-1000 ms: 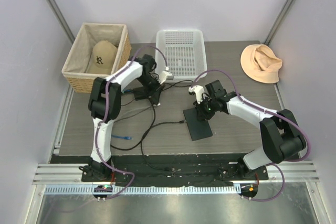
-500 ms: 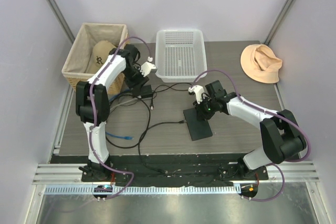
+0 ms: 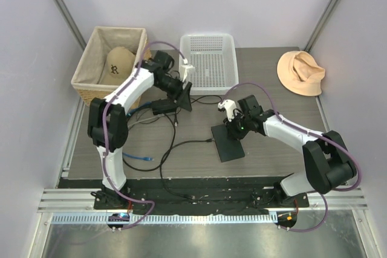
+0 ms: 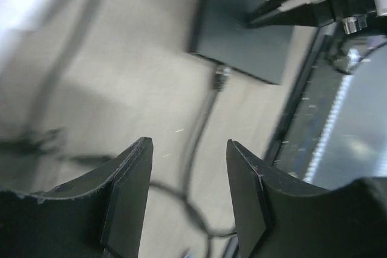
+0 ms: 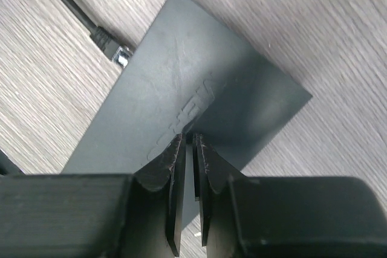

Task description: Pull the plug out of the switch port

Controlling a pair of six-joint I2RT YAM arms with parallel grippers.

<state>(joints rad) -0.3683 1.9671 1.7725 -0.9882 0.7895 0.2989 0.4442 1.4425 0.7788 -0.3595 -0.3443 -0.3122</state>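
The flat black switch box (image 3: 228,142) lies on the table right of centre. A black cable's plug (image 3: 210,140) meets its left long edge; the plug shows in the right wrist view (image 5: 112,48) with its metal tip at the box (image 5: 199,89). My right gripper (image 3: 236,129) is shut, its tips (image 5: 193,138) down on the box's top face. My left gripper (image 3: 184,99) is open and empty, in the air left of the box. In the left wrist view it (image 4: 187,144) looks toward the box (image 4: 242,34) and plug (image 4: 221,77).
A black adapter brick (image 3: 163,107) with tangled cords lies under the left arm. A wicker basket (image 3: 91,83) holding a tan cap stands at the back left, a white tray (image 3: 207,61) at the back centre, a peach hat (image 3: 300,72) at the back right. A blue cable end (image 3: 142,158) lies front left.
My left arm swung away from the adapter brick toward the basket, then back right; its gripper now points at the box. My right gripper has stayed on the box.
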